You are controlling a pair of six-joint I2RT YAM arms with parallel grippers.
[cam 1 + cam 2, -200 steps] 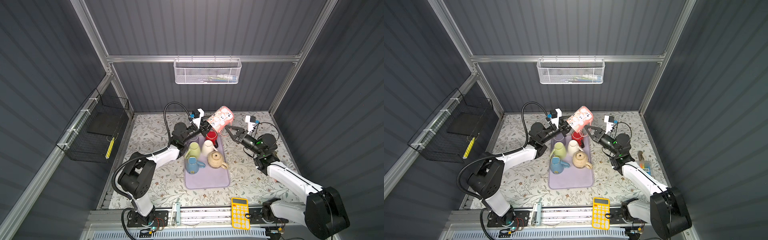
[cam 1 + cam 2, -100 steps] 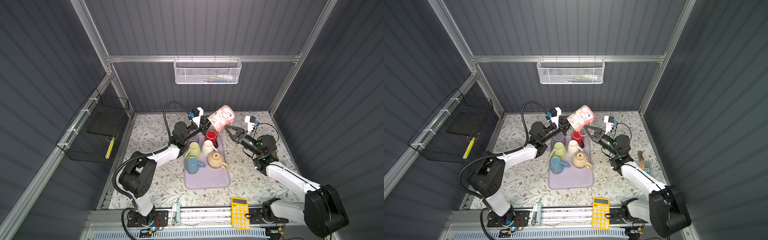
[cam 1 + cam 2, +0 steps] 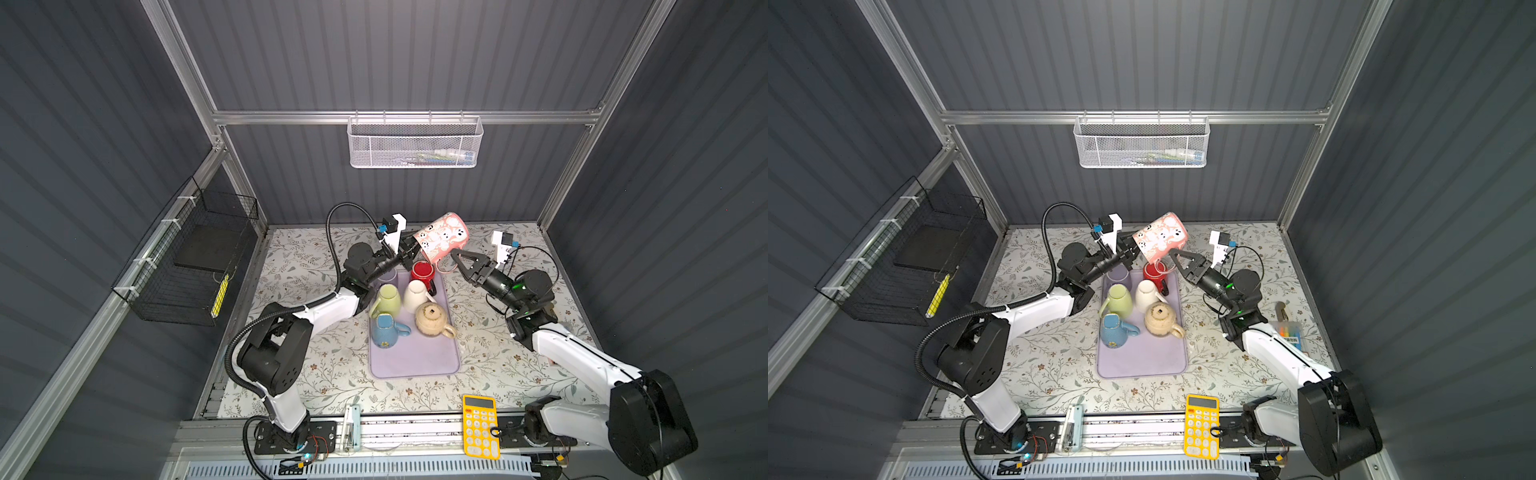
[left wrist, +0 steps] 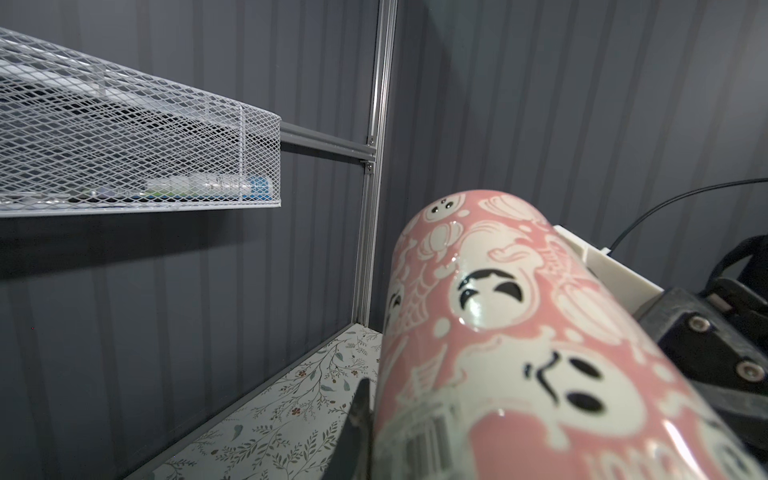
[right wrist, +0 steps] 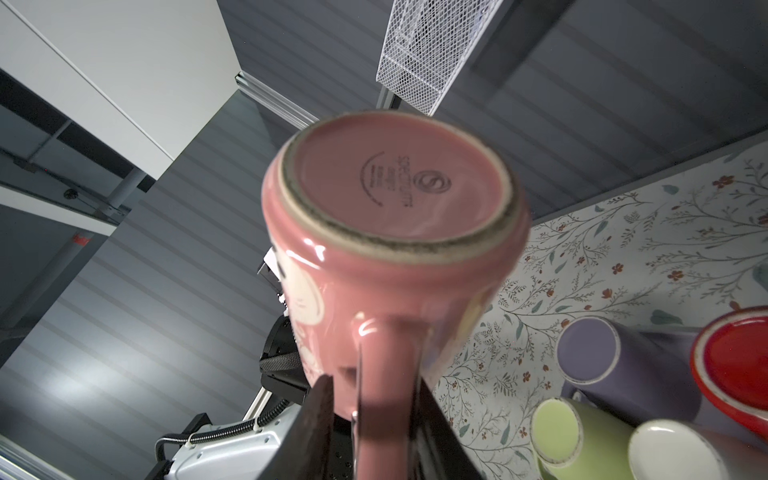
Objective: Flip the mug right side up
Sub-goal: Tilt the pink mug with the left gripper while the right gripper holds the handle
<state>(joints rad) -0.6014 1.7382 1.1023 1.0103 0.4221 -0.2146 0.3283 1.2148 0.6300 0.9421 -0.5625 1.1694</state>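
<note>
Mug of pink ghost-patterned ceramic (image 3: pixel 441 237), tilted in mid-air — left gripper (image 3: pixel 410 250) pinching its rim, right gripper (image 3: pixel 456 262) jaws slightly spread astride the handle (image 5: pixel 386 374).

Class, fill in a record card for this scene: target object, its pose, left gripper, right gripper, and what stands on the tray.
target: pink mug, held off the table
pose: tilted, base raised, mouth toward the left arm; not yet upright
left gripper: shut on the mug's rim
right gripper: open, jaws astride the handle
on tray: red mug, purple mug, green mug, white mug, blue mug, teapot
</note>
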